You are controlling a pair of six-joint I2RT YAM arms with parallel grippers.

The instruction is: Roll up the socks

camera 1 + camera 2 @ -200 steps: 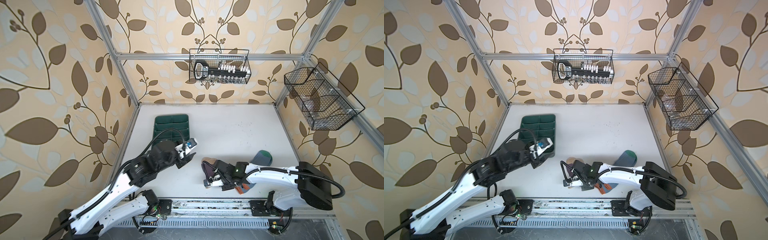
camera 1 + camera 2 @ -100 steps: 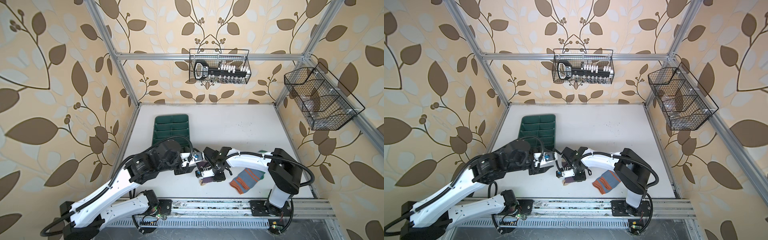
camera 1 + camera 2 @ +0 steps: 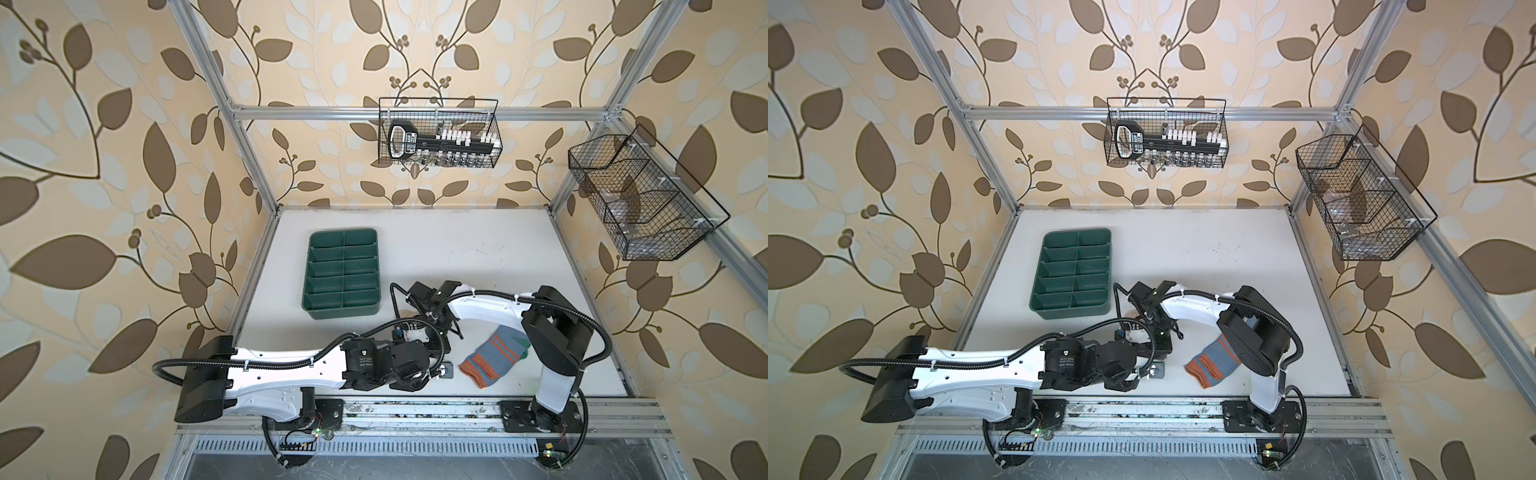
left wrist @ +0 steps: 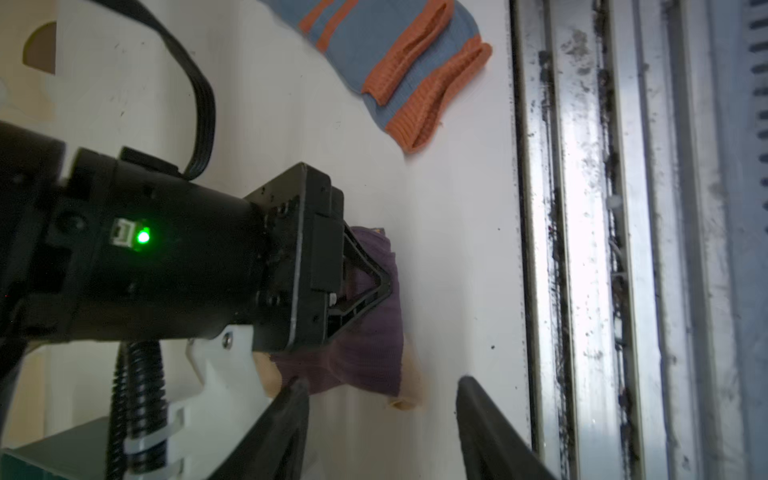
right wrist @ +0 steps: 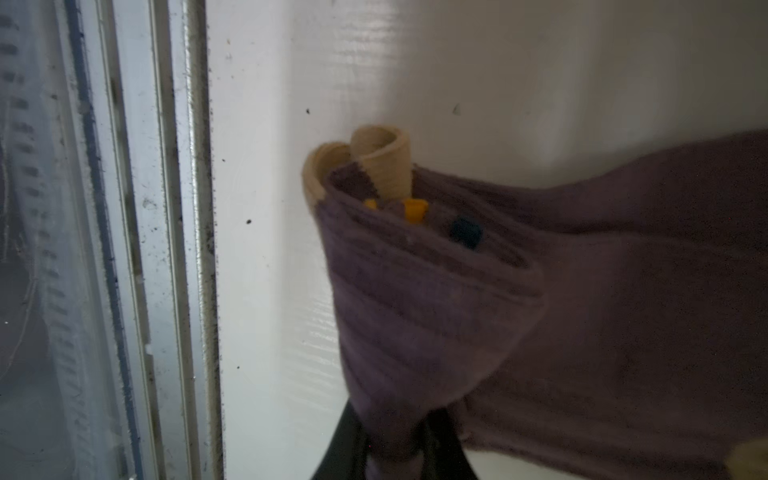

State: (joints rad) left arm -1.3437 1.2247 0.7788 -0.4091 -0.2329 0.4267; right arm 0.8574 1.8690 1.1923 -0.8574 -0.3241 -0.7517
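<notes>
The purple sock (image 5: 457, 316), partly rolled with its beige cuffs (image 5: 374, 162) poking out, lies on the table, pinched in my right gripper (image 5: 395, 449), which is shut on it. In both top views this gripper (image 3: 440, 328) hovers over the front middle of the table and hides the sock. My left gripper (image 4: 381, 385) is open, its fingers (image 4: 291, 415) pointing at the purple sock's (image 4: 374, 328) lower edge, apart from it. In a top view it (image 3: 438, 353) sits just in front of the right one. The grey-blue sock (image 3: 494, 357) (image 3: 1214, 361) (image 4: 374, 54) with orange stripes lies flat at the front right.
A green divided tray (image 3: 343, 313) (image 3: 1071, 309) stands left of centre, close behind the grippers. The metal rail (image 3: 415, 409) runs along the table's front edge. Wire baskets hang on the back wall (image 3: 438, 133) and the right wall (image 3: 640, 199).
My right gripper held the purple sock nearly in place beside the grey-blue sock, which now lies uncovered. My left arm swung down along the front edge, bringing its gripper beside the right one.
</notes>
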